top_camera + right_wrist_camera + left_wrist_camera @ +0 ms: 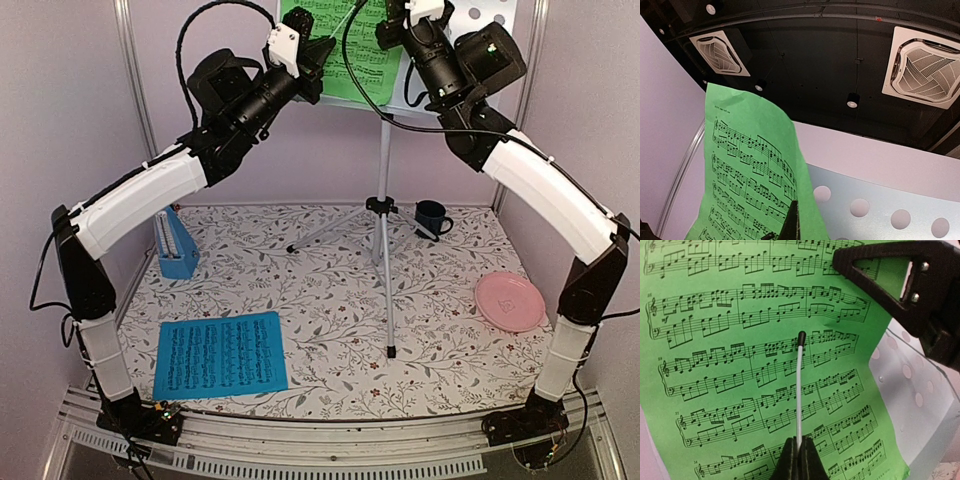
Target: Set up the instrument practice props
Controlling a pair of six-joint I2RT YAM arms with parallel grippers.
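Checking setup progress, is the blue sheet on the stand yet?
No, the blue sheet lies flat on the table, away from the stand.

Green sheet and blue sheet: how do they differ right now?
Place: the green sheet stands on the music stand's desk; the blue sheet lies flat on the table.
Contact: the left gripper, pinching a thin white rod, and the right gripper are up at the green sheet; nothing touches the blue sheet.
Shape: the green sheet's top curls off the desk; the blue sheet is flat.
Both carry printed music.
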